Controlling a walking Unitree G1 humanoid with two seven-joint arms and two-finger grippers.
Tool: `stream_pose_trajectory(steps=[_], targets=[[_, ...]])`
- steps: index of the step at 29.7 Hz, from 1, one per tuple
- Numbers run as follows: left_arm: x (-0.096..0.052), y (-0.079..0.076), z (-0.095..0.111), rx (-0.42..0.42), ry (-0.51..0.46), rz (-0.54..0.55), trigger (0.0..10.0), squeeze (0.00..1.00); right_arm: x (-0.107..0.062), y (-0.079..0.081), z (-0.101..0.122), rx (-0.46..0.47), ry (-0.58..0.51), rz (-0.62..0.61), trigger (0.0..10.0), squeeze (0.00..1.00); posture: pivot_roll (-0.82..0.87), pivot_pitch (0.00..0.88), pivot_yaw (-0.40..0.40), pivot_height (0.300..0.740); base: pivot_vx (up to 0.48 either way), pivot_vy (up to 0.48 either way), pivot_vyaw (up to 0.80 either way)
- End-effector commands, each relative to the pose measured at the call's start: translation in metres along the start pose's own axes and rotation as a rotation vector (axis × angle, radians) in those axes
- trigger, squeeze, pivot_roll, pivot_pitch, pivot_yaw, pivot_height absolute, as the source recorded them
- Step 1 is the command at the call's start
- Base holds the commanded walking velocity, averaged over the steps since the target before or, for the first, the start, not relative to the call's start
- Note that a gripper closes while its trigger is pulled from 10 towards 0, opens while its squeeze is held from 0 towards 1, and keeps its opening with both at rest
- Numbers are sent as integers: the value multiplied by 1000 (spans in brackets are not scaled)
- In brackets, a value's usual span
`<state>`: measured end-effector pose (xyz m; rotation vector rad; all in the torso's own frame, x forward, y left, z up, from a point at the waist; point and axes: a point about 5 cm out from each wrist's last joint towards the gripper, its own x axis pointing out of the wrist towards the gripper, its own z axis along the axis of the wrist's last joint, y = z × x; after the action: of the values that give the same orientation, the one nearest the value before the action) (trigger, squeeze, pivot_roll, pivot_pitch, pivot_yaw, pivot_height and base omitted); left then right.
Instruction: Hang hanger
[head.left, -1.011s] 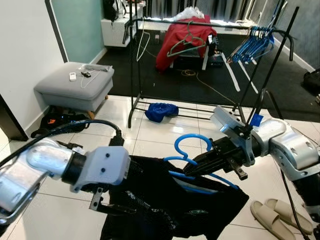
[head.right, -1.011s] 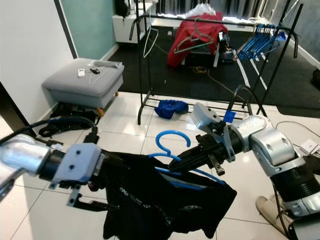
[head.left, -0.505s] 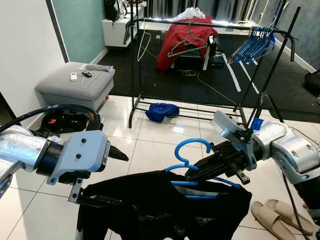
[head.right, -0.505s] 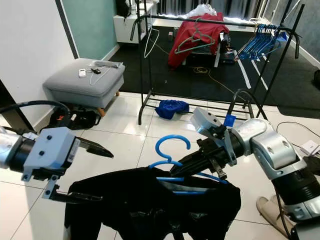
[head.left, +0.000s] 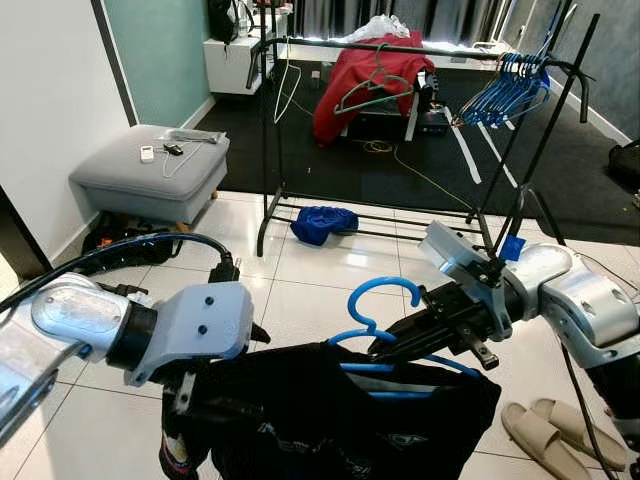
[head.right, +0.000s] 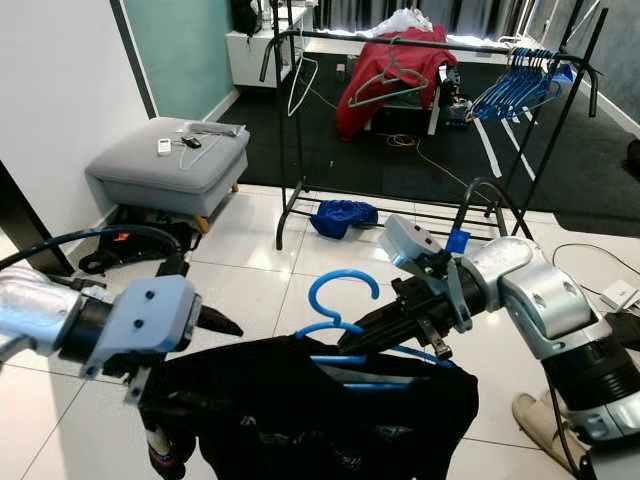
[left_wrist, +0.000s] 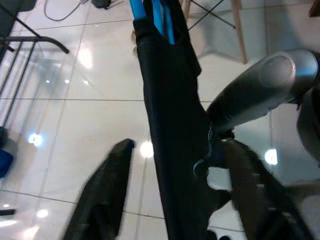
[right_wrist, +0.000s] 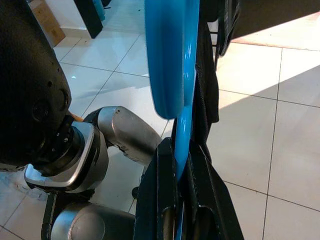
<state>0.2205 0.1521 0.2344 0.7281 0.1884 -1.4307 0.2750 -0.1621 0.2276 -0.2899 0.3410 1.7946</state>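
the right jaws (right_wrist: 176, 200) are pinching closed on the neck of the blue hanger (head.left: 385, 300), just under its hook, and carrying it out in front of the robot with a black garment (head.right: 330, 405) draped over its shoulders. the left jaws (left_wrist: 170, 165) are standing wide open, one finger either side of the garment's hanging edge, so they are gripping nothing and the cloth is only passing through the gap. judging from this, the whole load is hanging from one narrow pinch on a smooth plastic neck, and that is looking like the weak point: a swing of the right arm could let the hanger twist or slide in the fingers. the garment is sitting loosely, sagging low toward the tiled floor (head.left: 330, 260), so if the hanger tips it could be sliding off one shoulder. the open left fingers could also be snagging the fabric and dragging it down as that arm moves. the black clothes rack (head.left: 400, 48) is standing well apart, beyond the tiles, with a red garment (head.left: 360, 75) and a bunch of blue hangers (head.left: 505, 85) already on its rail, so the approach is risking the hook catching on those or missing the rail.
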Motion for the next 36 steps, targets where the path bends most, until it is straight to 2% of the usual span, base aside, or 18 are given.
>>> stream_pose_trajectory(steps=[1,14,20,21,24,25,31,34,35,36], targets=[[4,-2,-1,-24,1,-3,0,0,-1,2,5,-21,-20,-3,10000,0,-39,0,-14,740,0,0,0],[5,0,-7,-53,38,29,0,0,1,0,5,-25,-29,-13,10000,0,-33,0,-11,740,0,0,0],[5,5,-13,-79,39,69,0,0,2,-5,2,-20,-37,-60,10000,0,-32,0,-11,740,0,0,0],[5,6,-15,-87,36,82,0,0,1,-8,2,-7,-54,-87,10000,565,-33,0,-11,740,0,0,0],[5,8,-16,-93,37,93,0,0,1,-12,3,9,-71,-112,10000,565,-33,0,-11,740,0,0,0],[6,9,-18,-104,33,107,0,0,1,-15,3,8,-88,-138,10000,1000,-34,0,-11,740,0,0,0],[6,14,-24,-136,24,161,0,0,-3,-22,4,2,-137,-208,10000,1000,-32,0,-12,740,0,0,0],[5,23,-36,-207,5,257,0,0,-12,-28,1,0,-177,-318,10000,1000,-30,8,-12,740,0,0,0],[5,23,-36,-207,5,257,0,0,-12,-28,1,0,-177,-318,10000,1000,-30,8,-12,740,0,0,0],[4,26,-41,-232,2,306,0,0,-18,-30,0,-2,-191,-386,10000,1000,-31,12,-10,740,0,0,0]])
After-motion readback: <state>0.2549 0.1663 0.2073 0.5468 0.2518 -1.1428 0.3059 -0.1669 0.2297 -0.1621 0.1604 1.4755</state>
